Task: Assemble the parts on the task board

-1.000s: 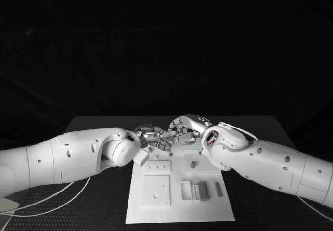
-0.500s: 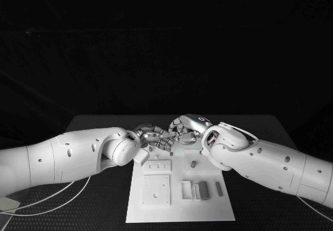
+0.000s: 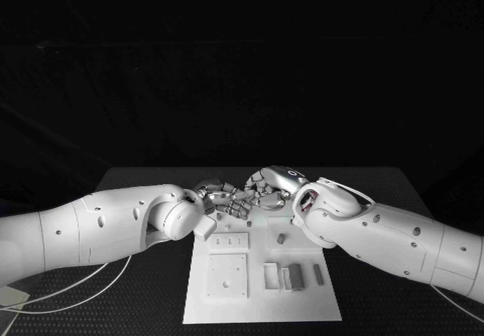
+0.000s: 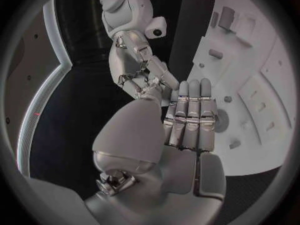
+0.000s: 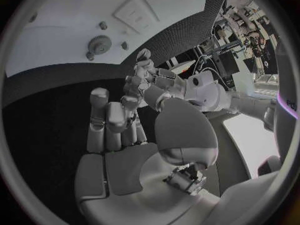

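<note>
A black table (image 3: 373,189) with a finely textured top fills the lower part of the head view. Lying flat in its middle is the white task board (image 3: 257,308), a long rectangular plate running from the near edge toward the far side. White cables (image 3: 96,283) trail across the table surface near its left front corner, beside the board.

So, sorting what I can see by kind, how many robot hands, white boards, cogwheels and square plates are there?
Hands: 2 (left hand, right hand)
Task board: 1
Cogwheel: 1
Square plates on the board: 2 ()
Total: 6
</note>
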### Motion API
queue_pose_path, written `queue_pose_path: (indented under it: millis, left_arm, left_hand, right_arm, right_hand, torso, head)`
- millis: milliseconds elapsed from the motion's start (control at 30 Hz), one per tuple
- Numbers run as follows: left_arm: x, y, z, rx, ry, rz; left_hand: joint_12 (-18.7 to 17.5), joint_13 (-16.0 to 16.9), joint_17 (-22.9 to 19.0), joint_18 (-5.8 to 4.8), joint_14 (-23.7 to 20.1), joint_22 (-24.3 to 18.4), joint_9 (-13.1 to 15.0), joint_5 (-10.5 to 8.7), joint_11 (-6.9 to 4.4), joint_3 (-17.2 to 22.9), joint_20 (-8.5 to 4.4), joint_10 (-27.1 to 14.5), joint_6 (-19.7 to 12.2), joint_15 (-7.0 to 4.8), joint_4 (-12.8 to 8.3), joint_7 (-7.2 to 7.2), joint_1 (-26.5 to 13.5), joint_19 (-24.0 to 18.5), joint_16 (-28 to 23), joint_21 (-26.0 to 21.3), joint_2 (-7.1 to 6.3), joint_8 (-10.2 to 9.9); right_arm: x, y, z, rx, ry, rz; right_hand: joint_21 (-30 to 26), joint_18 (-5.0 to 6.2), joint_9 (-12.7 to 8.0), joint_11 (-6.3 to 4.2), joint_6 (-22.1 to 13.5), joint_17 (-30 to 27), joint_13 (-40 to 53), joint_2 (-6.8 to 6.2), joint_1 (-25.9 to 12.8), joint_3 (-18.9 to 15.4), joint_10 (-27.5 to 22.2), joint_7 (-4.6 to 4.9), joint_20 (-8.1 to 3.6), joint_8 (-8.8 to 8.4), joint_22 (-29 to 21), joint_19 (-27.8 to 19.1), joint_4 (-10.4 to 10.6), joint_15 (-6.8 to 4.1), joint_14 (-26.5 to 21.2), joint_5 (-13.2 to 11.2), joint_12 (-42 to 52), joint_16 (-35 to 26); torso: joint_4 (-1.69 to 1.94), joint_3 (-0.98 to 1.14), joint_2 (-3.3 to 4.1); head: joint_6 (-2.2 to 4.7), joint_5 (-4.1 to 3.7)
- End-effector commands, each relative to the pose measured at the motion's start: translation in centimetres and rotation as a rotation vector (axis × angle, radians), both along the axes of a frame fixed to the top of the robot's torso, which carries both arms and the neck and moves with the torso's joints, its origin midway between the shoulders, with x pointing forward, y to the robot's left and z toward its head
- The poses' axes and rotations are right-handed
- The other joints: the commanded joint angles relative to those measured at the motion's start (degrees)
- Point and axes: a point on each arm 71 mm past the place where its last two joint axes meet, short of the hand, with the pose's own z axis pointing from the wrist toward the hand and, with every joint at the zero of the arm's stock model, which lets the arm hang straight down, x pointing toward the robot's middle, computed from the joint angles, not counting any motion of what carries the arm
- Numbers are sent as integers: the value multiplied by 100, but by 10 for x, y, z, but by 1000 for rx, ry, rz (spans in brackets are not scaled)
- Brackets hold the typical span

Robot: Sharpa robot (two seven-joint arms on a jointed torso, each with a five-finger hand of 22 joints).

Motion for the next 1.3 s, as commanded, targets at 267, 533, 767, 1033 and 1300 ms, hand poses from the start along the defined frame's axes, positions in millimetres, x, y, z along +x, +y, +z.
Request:
queue_pose_path:
  millis: [267, 533, 767, 1033, 1300]
  left_arm:
    - [0, -4, 4, -27, -7, -18]
    - [0, -4, 3, -15, 1, -9]
    - [1, -3, 3, -3, 3, 0]
    - [1, -2, 3, 1, 4, 6]
    - [1, -2, 3, 4, 3, 6]
  left_hand:
    - [-27, 41, 36, 88, 29, 35, -17, -3, 4, -304, -29, 21, 51, -32, 3, 3, -333, -5, -67, 9, -174, -47]
    - [-26, 60, 51, 98, 49, 46, -16, -3, -6, -316, -37, 38, 73, -41, 0, -2, -378, 11, -75, 9, -114, -44]
    - [-9, 95, 80, 108, 87, 68, -6, -3, -31, -321, -50, 89, 131, -58, -12, -24, -278, 33, -75, 15, -48, -22]
    - [-2, 124, 101, 104, 116, 87, -4, 6, -47, -330, -58, 123, 184, -69, -8, -48, -169, 47, -83, 16, -20, -11]
    - [19, 171, 147, 100, 186, 116, 1, 7, -83, -336, -87, 199, 278, -104, -16, -98, -59, 78, -71, 22, 30, 11]
  right_arm:
    - [-4, 4, -5, -15, 22, 22]
    - [-5, 5, -5, -13, 21, 24]
    - [-7, 7, -4, -18, 9, 31]
    - [-8, 8, -5, -25, 10, 38]
    - [-8, 8, -6, -29, 13, 37]
  right_hand:
    - [1, 248, 88, -2, 170, -6, -10, 59, 10, 37, 45, 125, -35, 69, 80, 24, -13, -52, 5, 25, -31, -42]
    - [0, 248, 89, -3, 174, -7, -11, 58, 11, 38, 47, 124, -37, 69, 80, 26, -14, -53, 7, 25, -32, -43]
    - [0, 248, 90, -4, 176, -7, -12, 57, 11, 39, 49, 123, -37, 69, 79, 27, -14, -54, 9, 25, -33, -43]
    - [0, 248, 91, -5, 179, -8, -12, 54, 11, 39, 51, 121, -39, 69, 79, 29, -15, -55, 12, 25, -34, -44]
    - [-1, 248, 92, -6, 183, -8, -13, 53, 10, 39, 52, 120, -39, 69, 79, 31, -14, -56, 14, 25, -34, -45]
  torso:
    - [4, -2, 4]
    - [1, -1, 4]
    - [1, 2, 4]
    - [1, -1, 6]
    - [3, -1, 6]
  head:
    - [-8, -9]
    - [-14, -7]
    - [-17, -2]
    - [-24, -6]
    - [-33, -3]
